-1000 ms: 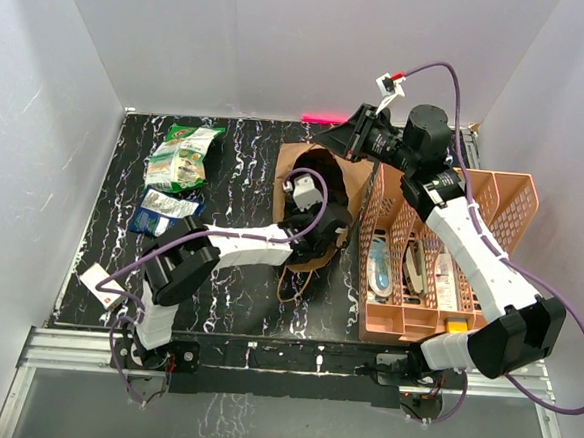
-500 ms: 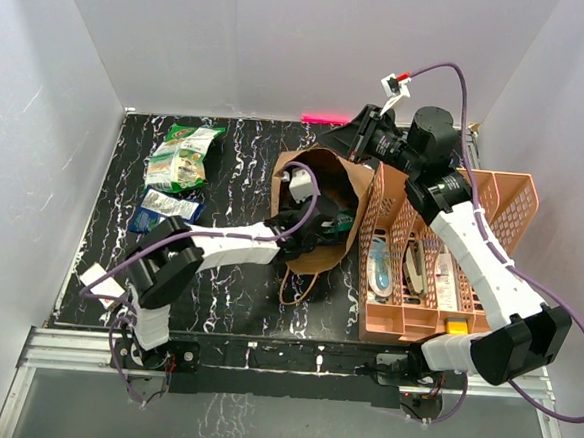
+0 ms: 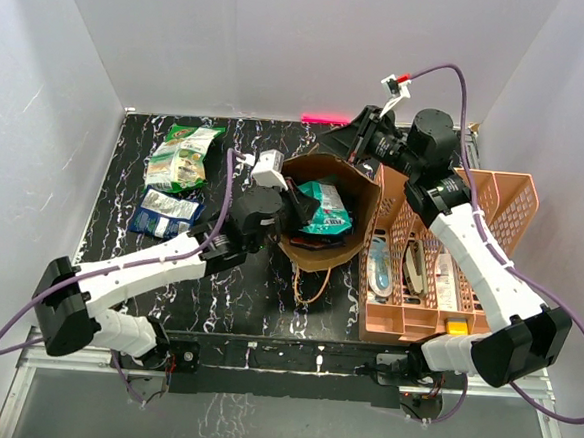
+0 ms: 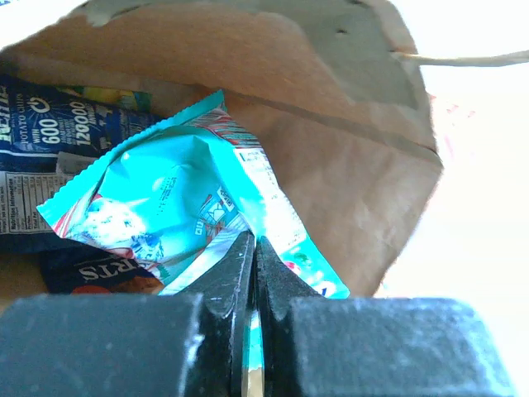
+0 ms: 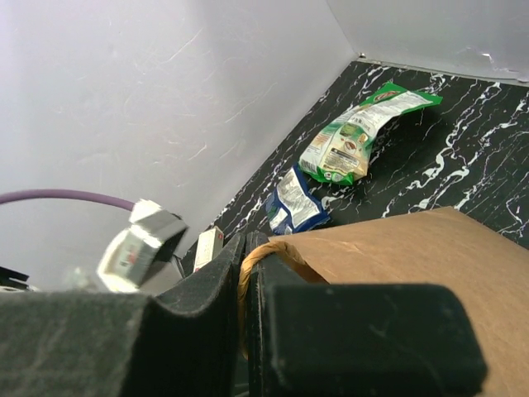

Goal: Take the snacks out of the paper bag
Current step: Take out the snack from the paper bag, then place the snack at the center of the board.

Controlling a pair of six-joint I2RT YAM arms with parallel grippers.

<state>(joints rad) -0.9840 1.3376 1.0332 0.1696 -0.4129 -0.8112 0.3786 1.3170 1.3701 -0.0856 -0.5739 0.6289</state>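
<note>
teal packet [image 4: 165,207] lies at the mouth of the paper bag [image 3: 322,253]. i read the left gripper [image 4: 254,246] clamped on its edge and the right gripper [image 5: 245,248] pinching the bag handle [image 5: 269,244].

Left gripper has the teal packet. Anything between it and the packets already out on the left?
Only the left rim of the bag, which the teal packet has yet to clear. Past it, bare table runs to the green packet and blue packet; nothing visible lies between.
</note>
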